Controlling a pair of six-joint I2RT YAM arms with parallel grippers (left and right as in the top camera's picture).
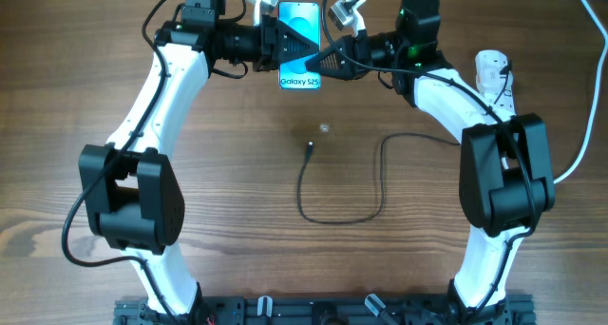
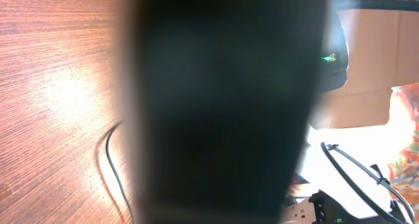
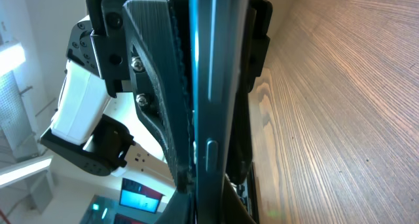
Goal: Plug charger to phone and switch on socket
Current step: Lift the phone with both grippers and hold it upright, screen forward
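Cyan-screened phone (image 1: 299, 30) was held at the counter's (image 1: 237, 173) far side, pinched by the right pincer (image 1: 323, 54), left pincer (image 1: 274, 42) grip not discernible; charger (image 1: 312, 148) was left unplugged on the counter, socket (image 1: 489, 70) untouched.

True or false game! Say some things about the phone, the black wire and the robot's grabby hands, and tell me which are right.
1. The right end effector is shut on the phone. True.
2. The charger is plugged into the phone. False: it lies loose on the table, apart from the phone.
3. The phone's screen is black. False: it glows cyan.
4. The socket sits beside the right arm. True.
5. The left end effector is far from the phone. False: it is right at the phone's edge.
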